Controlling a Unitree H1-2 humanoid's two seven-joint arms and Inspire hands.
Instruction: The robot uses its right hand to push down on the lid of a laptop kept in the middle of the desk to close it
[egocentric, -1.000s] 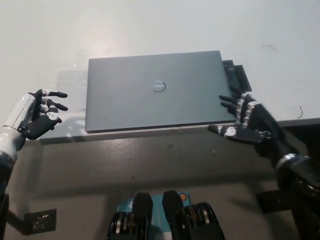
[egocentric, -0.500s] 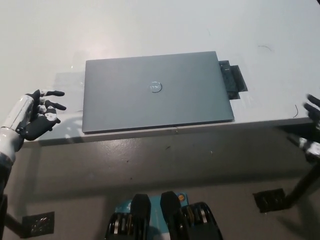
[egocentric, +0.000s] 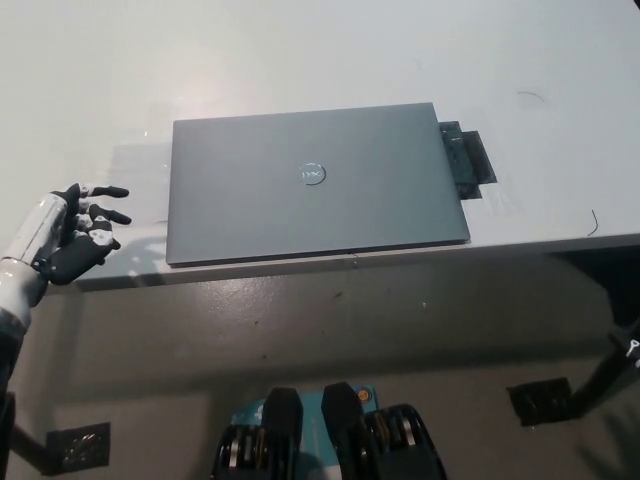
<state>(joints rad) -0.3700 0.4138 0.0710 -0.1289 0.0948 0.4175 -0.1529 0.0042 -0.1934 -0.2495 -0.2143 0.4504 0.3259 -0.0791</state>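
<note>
One closed laptop (egocentric: 315, 184) lies flat near the tabletop's (egocentric: 300, 60) front edge.
Left hand (egocentric: 72, 232) hovers at the front-left edge, fingers apart; wide bare tabletop behind.

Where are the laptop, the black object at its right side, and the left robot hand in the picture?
laptop (egocentric: 315, 185), head view, on the closed grey lid near the round logo.
black object (egocentric: 468, 160), head view, on its flat top beside the laptop.
left robot hand (egocentric: 75, 235), head view, on the palm, fingers apart.
</note>
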